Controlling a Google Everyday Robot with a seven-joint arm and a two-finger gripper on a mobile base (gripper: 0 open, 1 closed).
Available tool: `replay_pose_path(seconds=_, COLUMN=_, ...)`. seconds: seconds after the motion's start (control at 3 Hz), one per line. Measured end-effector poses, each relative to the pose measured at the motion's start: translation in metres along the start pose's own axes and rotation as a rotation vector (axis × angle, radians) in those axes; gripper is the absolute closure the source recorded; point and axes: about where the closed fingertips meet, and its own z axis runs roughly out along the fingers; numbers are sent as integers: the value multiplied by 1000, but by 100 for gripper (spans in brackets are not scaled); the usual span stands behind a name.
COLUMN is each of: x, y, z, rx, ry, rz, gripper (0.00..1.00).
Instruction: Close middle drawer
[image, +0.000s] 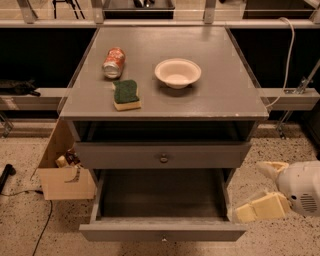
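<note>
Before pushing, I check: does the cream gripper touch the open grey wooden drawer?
Cannot tell: camera view shows the gripper right of the drawer, its lower fingertip bordering the side; depth unclear.

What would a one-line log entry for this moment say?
middle drawer: pulled out | gripper: open, low right, by drawer's right side, contact unclear | status: not yet closed
</note>
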Motion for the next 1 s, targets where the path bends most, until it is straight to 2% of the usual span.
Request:
replay_pose_path(seconds=0.33, x=20, y=11, z=29, rx=-22, ry=-4, rz=109, gripper=0)
replay_pose_path(seconds=0.67, x=65, y=34, z=61, rx=-16, ry=38, rz=229, gripper=0)
replay_pose_path(seconds=1.0, x=65, y=34, z=61, rx=-16, ry=38, rz=229, gripper=0)
